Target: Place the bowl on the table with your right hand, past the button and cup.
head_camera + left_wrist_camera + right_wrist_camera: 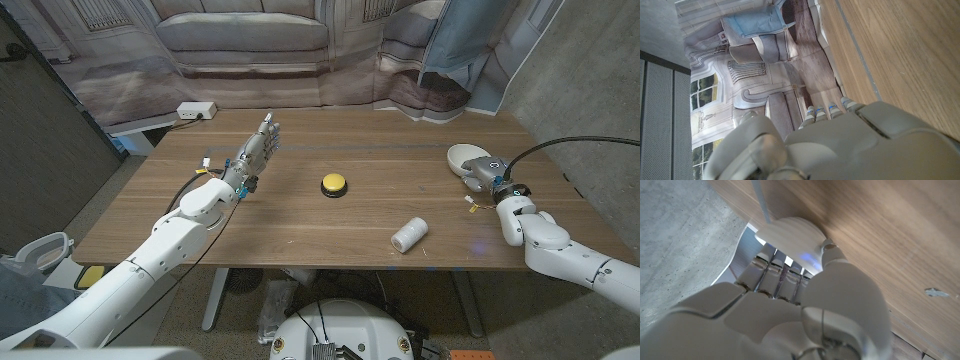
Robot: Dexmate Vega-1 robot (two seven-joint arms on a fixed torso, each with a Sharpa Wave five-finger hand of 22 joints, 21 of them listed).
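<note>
A white bowl (462,156) is at the table's right side, level with the yellow button (334,185) and beyond the white cup (409,234), which lies on its side near the front edge. My right hand (487,171) grips the bowl's near rim. In the right wrist view its fingers (775,270) curl over the bowl (790,232). I cannot tell whether the bowl touches the table. My left hand (256,150) stands over the table's left part with its fingers stretched out and holds nothing; its back (850,145) shows in the left wrist view.
The wooden table (300,240) ends close to my right hand on the right. A white power strip (196,110) lies on the table at its far left corner. A printed backdrop hangs behind the table.
</note>
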